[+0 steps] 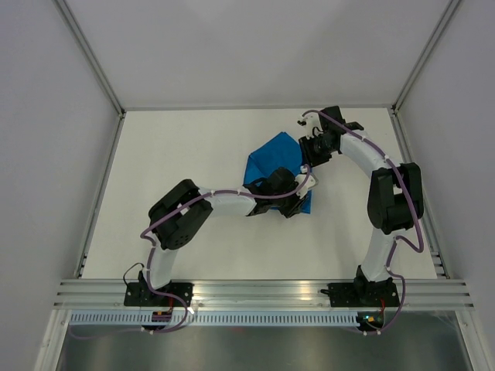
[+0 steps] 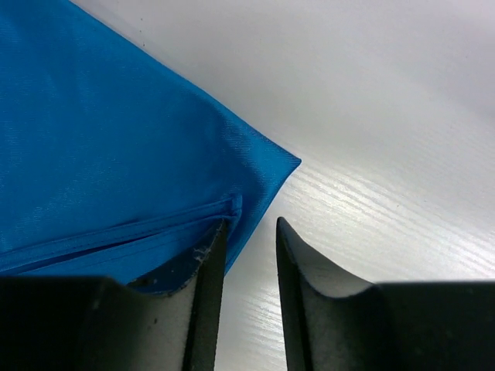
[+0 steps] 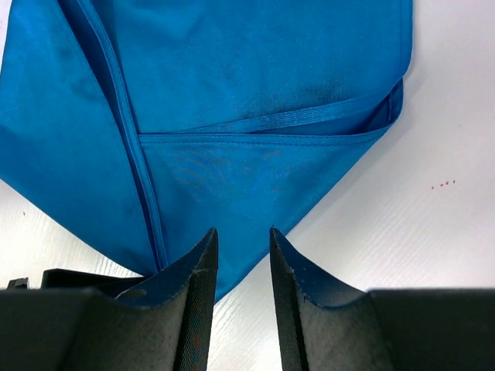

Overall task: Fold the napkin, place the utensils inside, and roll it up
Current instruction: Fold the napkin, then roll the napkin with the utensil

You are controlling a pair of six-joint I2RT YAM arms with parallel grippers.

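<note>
The bright blue napkin (image 1: pixel 269 164) lies folded on the white table, its layered hems visible in the right wrist view (image 3: pixel 232 77). My left gripper (image 1: pixel 302 195) is low at the napkin's near right corner. In the left wrist view the gripper (image 2: pixel 252 222) is open, with bare table in the gap, and its left finger rests over the napkin's (image 2: pixel 116 139) edge. My right gripper (image 1: pixel 307 164) is at the napkin's far right side. It is open in its wrist view (image 3: pixel 242 232), with a cloth corner just beyond its fingertips. The knife is out of view.
The white table (image 1: pixel 186 147) is enclosed by white walls on the left, back and right. A metal rail (image 1: pixel 263 290) runs along the near edge, where both arm bases are bolted.
</note>
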